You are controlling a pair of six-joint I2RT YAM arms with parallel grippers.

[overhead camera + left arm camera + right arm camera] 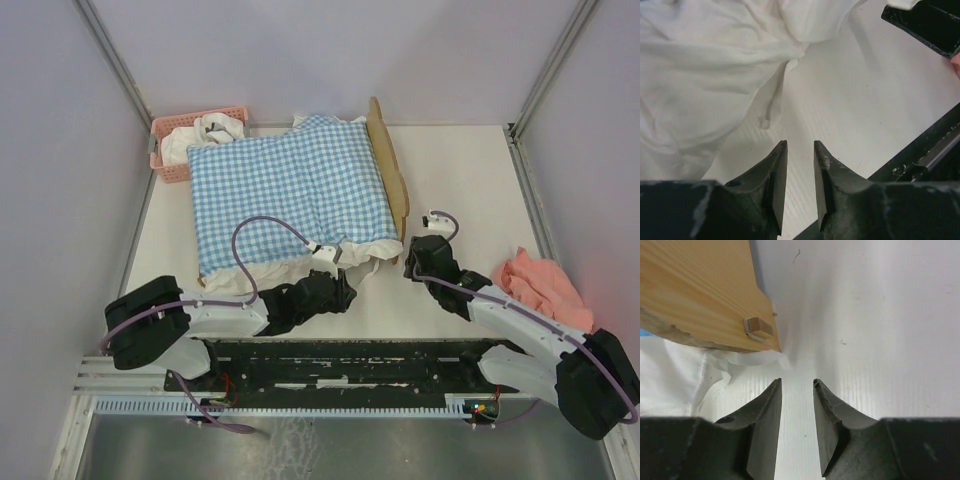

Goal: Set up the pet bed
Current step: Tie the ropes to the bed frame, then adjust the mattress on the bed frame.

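The pet bed lies at the middle of the table, and only its wavy light-wood headboard point(388, 175) shows along the right side. Blue-white gingham bedding point(285, 195) covers the rest, its white ruffle point(705, 75) hanging over the near edge. My left gripper point(347, 290) point(800, 145) is open just in front of that ruffle, nothing between its fingers. My right gripper point(413, 248) point(797, 382) is open beside the headboard's near corner point(700, 290), close to the white ruffle point(670, 385) but holding nothing.
A pink basket point(200, 140) with white cloth in it stands at the back left, touching the bedding. A salmon-pink cloth point(540, 285) lies at the right edge. A black rail point(350, 365) runs along the near edge between the arm bases.
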